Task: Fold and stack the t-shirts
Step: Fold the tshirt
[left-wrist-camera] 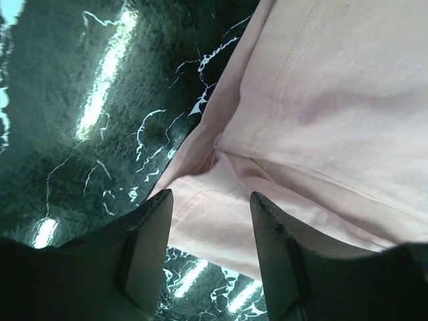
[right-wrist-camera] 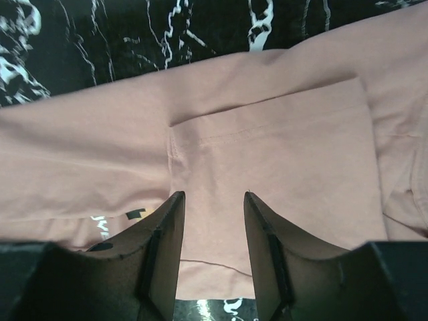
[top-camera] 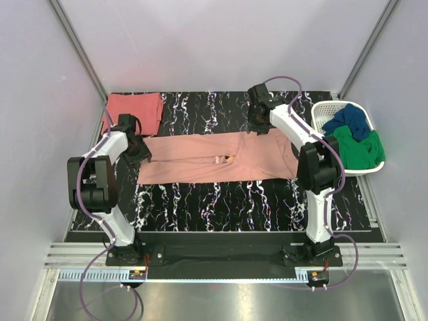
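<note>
Black marbled table [top-camera: 200,200] between grey walls [top-camera: 221,40]; left tool [left-wrist-camera: 210,200] and right tool [right-wrist-camera: 213,197] gape empty.

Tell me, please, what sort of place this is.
Likely a robotics lab test cell: plain white walls, two arms bolted to a black marbled table, and a basket of clothes.

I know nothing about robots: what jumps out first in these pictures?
A long pale salmon-pink cloth t-shirt, folded into a strip, stretches across the middle of the black white-veined table. The left gripper is at its left end and the right gripper over its back edge, right of the middle, both open. A folded coral-red t-shirt lies in the far left corner, and a white plastic basket at the right holds blue and green clothes.
</note>
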Motion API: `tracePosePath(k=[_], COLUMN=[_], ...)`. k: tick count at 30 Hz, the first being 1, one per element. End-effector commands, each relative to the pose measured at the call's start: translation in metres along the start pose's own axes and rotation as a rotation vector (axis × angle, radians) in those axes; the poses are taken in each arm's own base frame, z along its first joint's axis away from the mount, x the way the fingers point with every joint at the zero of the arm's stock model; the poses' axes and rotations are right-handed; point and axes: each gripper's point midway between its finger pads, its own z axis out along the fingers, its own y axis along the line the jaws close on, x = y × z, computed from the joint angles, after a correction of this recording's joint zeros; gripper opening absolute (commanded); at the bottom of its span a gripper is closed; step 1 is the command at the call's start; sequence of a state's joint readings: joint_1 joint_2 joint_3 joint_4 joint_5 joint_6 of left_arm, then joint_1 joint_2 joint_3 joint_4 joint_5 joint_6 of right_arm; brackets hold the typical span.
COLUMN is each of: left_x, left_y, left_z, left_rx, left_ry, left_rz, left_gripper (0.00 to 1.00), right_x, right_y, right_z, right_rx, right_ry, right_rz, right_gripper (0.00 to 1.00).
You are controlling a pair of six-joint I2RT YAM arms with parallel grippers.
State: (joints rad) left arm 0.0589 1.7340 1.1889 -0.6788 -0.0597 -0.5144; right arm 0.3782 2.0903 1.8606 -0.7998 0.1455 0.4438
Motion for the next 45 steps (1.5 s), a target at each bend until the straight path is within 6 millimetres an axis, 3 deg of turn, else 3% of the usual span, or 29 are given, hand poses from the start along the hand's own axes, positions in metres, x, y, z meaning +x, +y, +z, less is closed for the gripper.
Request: tracePosePath(k=[1,6,13,20,26,28,32,33,34,36,40,45], left_x=[-0.011,-0.014,-0.017,-0.015,-0.015,-0.014,-0.015,-0.016,-0.016,-0.018,-0.02,-0.021], left_y=[-0.006,-0.008,-0.013,-0.017,-0.019,-0.015,-0.008,-0.007,-0.005,-0.006,0.004,0.006], left_z=[0.002,0.005,0.01,0.01,0.012,0.013,0.009,0.008,0.006,0.003,-0.002,-0.003], left_rx=[0.022,0.029,0.038,0.058,0.049,0.023,-0.025,-0.028,-0.037,-0.038,-0.085,-0.092], left_ry=[-0.025,-0.033,-0.03,-0.034,-0.03,-0.022,-0.027,-0.032,-0.039,-0.049,-0.06,-0.061], left_rz=[0.035,0.033,0.06,0.087,0.091,0.092,0.067,0.062,0.052,0.036,0.013,-0.003], left_gripper=[0.54,0.54,0.54,0.47,0.1,0.0,0.0,0.0,0.0,0.0,0.0,0.0], right_x=[-0.004,0.006,0.02,0.03,0.033,0.033,0.028,0.025,0.023,0.019,0.009,-0.001], right_y=[0.02,0.045,0.053,0.054,0.051,0.05,0.049,0.047,0.045,0.037,0.016,0.015], right_z=[0.004,0.018,0.048,0.064,0.074,0.074,0.068,0.066,0.065,0.064,0.056,0.041], right_rx=[-0.075,-0.152,-0.161,-0.141,-0.124,-0.12,-0.104,-0.099,-0.087,-0.038,0.084,0.093], right_ry=[-0.017,-0.014,0.032,0.056,0.055,0.055,0.026,0.017,0.008,-0.006,-0.049,-0.092], right_rz=[-0.114,-0.149,-0.175,-0.198,-0.209,-0.214,-0.21,-0.209,-0.207,-0.205,-0.179,-0.148], right_gripper=[0.47,0.48,0.47,0.46,0.44,0.39,0.28,0.22,0.1,0.0,0.0,0.0])
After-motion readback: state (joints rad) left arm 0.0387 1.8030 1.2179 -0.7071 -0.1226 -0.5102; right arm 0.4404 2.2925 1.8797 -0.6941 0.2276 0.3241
